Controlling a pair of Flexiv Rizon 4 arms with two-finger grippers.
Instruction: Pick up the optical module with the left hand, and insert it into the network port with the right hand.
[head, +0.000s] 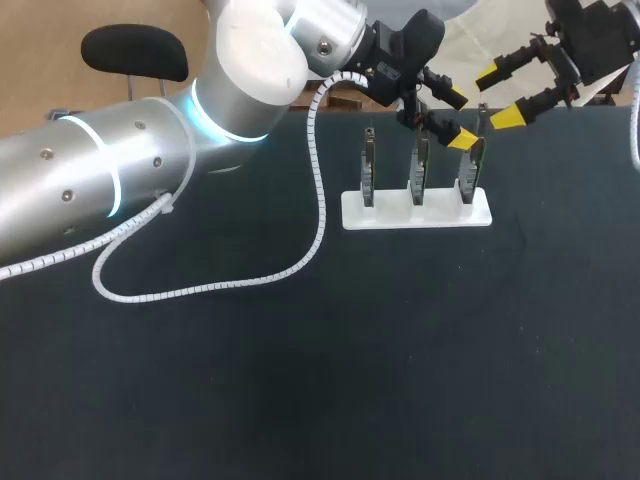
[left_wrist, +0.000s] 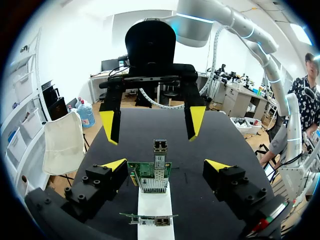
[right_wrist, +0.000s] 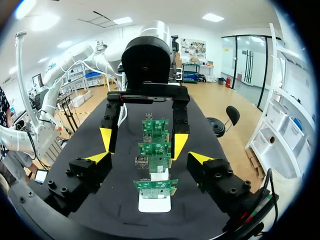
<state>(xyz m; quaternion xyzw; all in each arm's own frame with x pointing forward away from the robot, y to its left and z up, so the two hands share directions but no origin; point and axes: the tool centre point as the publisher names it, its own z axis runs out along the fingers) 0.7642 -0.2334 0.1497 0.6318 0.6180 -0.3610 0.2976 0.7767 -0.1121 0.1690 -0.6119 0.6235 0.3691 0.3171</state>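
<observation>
Metal-cased, the module (left_wrist: 160, 152) is judged light, stiff, slippery; its flat sides are best taken by the released left pincer (left_wrist: 165, 165).

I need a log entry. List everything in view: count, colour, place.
Table: one, black, beneath all.
Holder: one, white, far middle of the table.
Network cards: three, green, upright in a row in the holder.
Metal piece: one, grey, upright on a card; module or port, cannot tell.
Cable: one, white spiral, looping from the left arm over the table.
Left arm: one, silver, left jaws open by the cards' tops.
Right arm: one, silver, right jaws open, facing the left jaws.
</observation>
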